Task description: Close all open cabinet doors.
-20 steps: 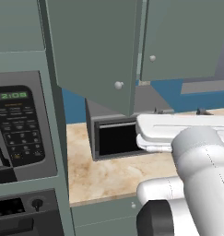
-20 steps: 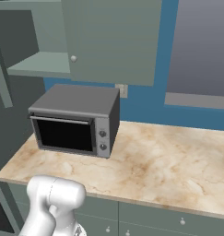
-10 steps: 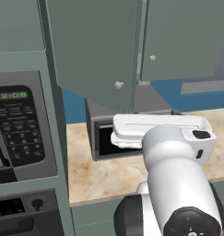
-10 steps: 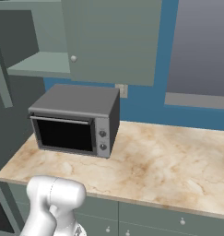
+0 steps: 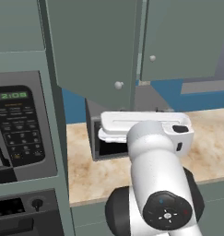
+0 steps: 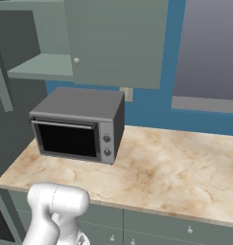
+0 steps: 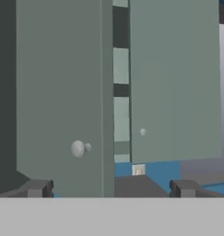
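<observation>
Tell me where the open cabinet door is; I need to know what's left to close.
In the left base view, the open cabinet door swings out above the toaster oven, left of the closed cabinet door.

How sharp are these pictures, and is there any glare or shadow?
Hand view: fairly sharp, the open cabinet door and its knob clear. Left base view: crisp, no glare. Right base view: crisp, flat light, dim shade under the toaster oven.

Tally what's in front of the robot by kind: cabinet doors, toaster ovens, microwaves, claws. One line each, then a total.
Cabinet doors: 2, the open door and the closed door
Toaster oven: 1
Microwave: 1
Claw: 1
Total: 5
</observation>
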### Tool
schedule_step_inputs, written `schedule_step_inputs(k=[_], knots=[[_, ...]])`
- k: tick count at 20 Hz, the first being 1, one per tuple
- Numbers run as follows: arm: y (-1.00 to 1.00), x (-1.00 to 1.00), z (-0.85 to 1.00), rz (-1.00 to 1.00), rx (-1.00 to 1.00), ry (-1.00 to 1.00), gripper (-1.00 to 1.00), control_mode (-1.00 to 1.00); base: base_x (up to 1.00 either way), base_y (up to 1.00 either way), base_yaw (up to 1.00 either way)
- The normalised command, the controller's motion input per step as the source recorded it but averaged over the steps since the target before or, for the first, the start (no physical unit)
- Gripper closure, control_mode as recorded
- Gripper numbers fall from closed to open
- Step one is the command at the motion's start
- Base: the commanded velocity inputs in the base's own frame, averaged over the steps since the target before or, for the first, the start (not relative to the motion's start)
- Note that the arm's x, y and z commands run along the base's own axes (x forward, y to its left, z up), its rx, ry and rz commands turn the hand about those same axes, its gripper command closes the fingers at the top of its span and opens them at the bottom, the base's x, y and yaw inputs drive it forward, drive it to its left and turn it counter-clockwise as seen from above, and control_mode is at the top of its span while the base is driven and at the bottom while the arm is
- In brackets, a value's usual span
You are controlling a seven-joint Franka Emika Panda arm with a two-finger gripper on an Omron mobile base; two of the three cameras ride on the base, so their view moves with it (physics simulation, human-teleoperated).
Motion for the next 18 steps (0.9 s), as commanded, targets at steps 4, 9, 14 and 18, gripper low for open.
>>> schedule_step_inputs(k=[4, 9, 14, 18], knots=[[0.0, 0.32, -0.11, 0.0, 0.0, -0.01, -1.0, -1.0, 0.0, 0.0, 0.0], [0.1, 0.32, -0.15, 0.0, 0.0, 0.0, -1.0, -1.0, 0.0, 0.0, 0.0], [0.28, 0.07, -0.11, 0.0, 0.0, 0.0, -1.0, -1.0, 0.0, 0.0, 0.0], [0.16, 0.13, 0.0, 0.0, 0.0, 0.0, -1.0, -1.0, 0.0, 0.0, 0.0]])
